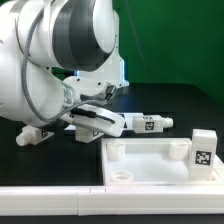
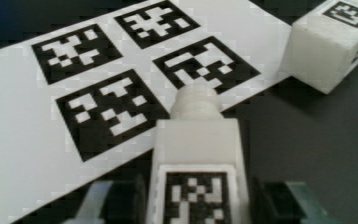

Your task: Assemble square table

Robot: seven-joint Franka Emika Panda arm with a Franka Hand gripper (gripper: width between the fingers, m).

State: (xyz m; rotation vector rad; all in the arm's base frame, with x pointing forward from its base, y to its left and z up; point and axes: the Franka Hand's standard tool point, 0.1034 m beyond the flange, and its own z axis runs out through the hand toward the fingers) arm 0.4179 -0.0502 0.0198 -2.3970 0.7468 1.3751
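**Claw and held part.** The claw (image 2: 194, 197) reached low over the counter (image 1: 186, 108) with one finger on each side of a leg (image 2: 197, 150). The leg lay on its side, tag face up, with its narrow end pointing away from the wrist. Dark slivers showed between the leg and the fingers (image 2: 115, 198), so it could not be told whether the claw was pinching the leg or only bracketing it. The straddle across the broad tagged body appeared chosen to offer flat faces for gripping and to leave the narrow end free for a socket. The marker board (image 2: 105, 70) lay beyond the leg's tip, and a second leg (image 2: 336, 48) lay just off its edge.

**Container.** The table top (image 1: 150, 166) sat in the lower middle to lower right of the exterior view, hollow side up, near the claw but apart from it. Its two sockets (image 1: 117, 149) toward the exterior view's left stood open and unfilled. An upright leg (image 1: 203, 150) stood at the corner toward the exterior view's right; whether it was seated in a socket could not be told. A further leg (image 1: 40, 133) lay on the counter at the exterior view's left.

**Judgement.** Assembly was at an early stage.
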